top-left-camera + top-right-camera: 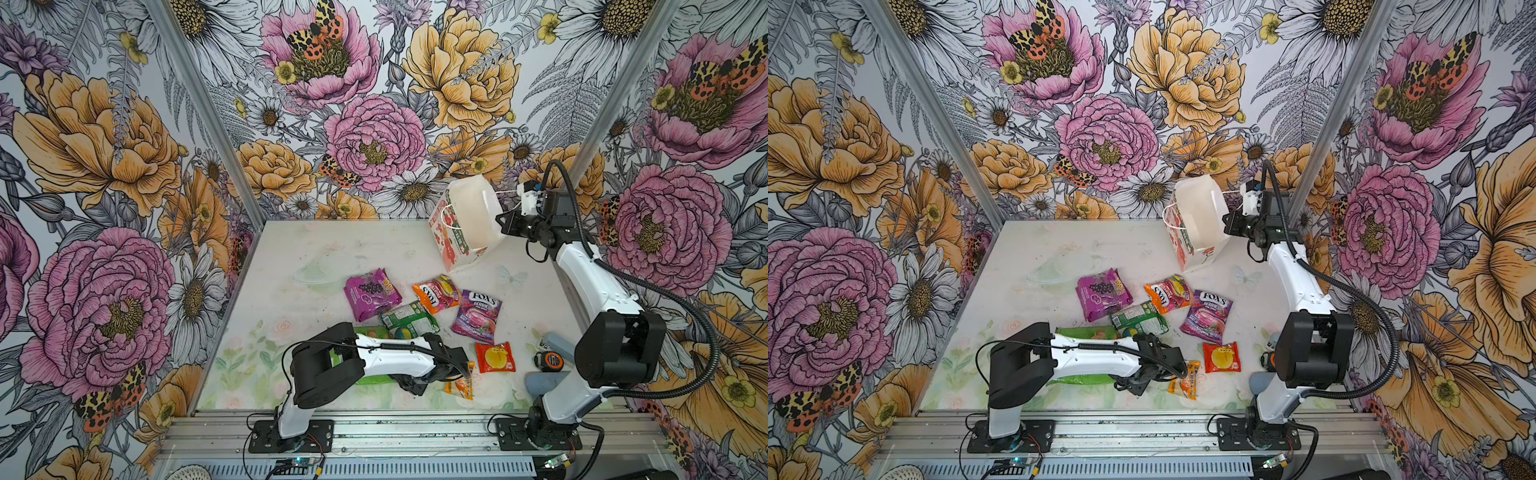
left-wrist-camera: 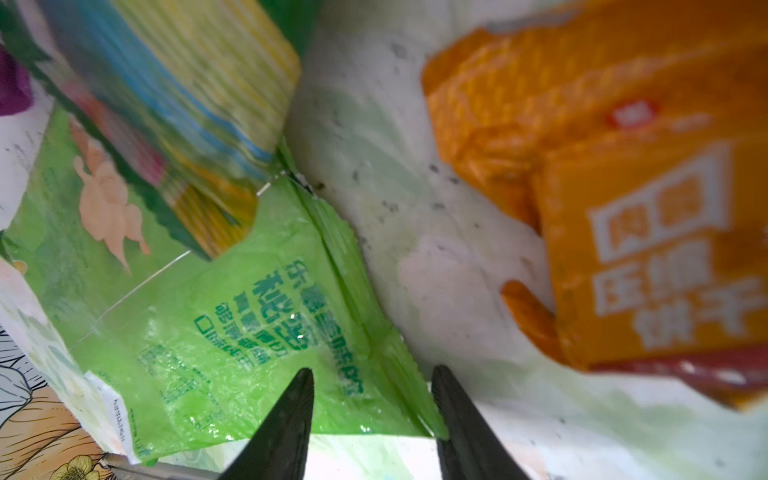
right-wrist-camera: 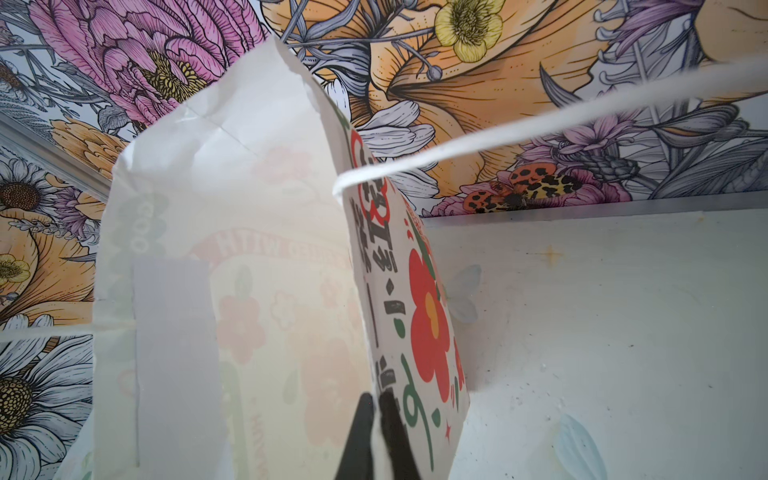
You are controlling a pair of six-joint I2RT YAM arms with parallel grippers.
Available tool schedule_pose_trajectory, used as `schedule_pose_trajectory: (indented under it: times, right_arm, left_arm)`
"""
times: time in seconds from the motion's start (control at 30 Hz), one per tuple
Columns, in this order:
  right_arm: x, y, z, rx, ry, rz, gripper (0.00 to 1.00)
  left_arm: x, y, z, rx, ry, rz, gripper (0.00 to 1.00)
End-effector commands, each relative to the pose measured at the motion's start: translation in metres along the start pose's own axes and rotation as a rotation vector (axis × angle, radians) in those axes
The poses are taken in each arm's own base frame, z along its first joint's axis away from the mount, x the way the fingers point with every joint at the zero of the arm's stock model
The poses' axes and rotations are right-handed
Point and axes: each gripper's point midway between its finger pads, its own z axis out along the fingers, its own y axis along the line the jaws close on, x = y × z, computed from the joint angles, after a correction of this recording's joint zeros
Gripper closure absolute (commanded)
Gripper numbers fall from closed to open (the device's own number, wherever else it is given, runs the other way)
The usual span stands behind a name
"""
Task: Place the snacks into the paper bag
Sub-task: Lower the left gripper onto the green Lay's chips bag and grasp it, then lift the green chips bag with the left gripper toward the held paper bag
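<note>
Green film packet (image 2: 232, 316) is lying at 6 o'clock on the table (image 1: 311, 249), mostly under the left arm, so its long axis is hard to tell. Over its crimped corner the left gripper (image 2: 372, 374) is straddling the seal, jaws apart. It is looking light, crinkly and slippery; the sealed edge is likely offering the surest hold. At 1 o'clock the right gripper (image 3: 376, 415) is pinching the bag (image 3: 232, 291) by 1 wall, mouth up, leaning.

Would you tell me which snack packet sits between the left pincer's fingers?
The large light-green packet; its corner is inside the left pincer, the orange sachet lies apart.
</note>
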Motion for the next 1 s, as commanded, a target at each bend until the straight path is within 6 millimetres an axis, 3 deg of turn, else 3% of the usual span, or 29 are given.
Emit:
schedule_pose_trajectory:
  times: [0.0, 0.3, 0.5, 0.57, 0.67, 0.83, 0.97]
  right_arm:
    - [-0.011, 0.009, -0.014, -0.016, -0.040, -0.031, 1.00]
    - [-0.011, 0.007, -0.014, -0.014, -0.039, -0.030, 1.00]
    - [-0.010, 0.007, -0.012, -0.016, -0.035, -0.023, 1.00]
    - [-0.009, 0.007, -0.012, -0.017, -0.033, -0.019, 1.00]
    - [-0.008, 0.007, -0.011, -0.020, -0.031, -0.014, 1.00]
    - [-0.008, 0.008, -0.011, -0.025, -0.028, -0.006, 1.00]
    - [-0.007, 0.010, -0.009, -0.034, -0.024, 0.003, 1.00]
  left_arm:
    - [-0.001, 0.006, 0.043, -0.097, 0.008, -0.009, 0.59]
    - [0.002, 0.004, 0.048, -0.067, 0.001, -0.036, 0.82]
    - [-0.007, 0.019, 0.031, -0.091, -0.097, -0.100, 0.93]
    - [-0.009, 0.027, 0.019, -0.093, -0.148, -0.128, 1.00]
    - [-0.016, 0.038, -0.003, -0.104, -0.255, -0.160, 1.00]
    - [-0.028, 0.052, -0.054, -0.032, -0.416, -0.218, 1.00]
    - [-0.039, 0.076, -0.097, 0.042, -0.529, -0.295, 1.00]
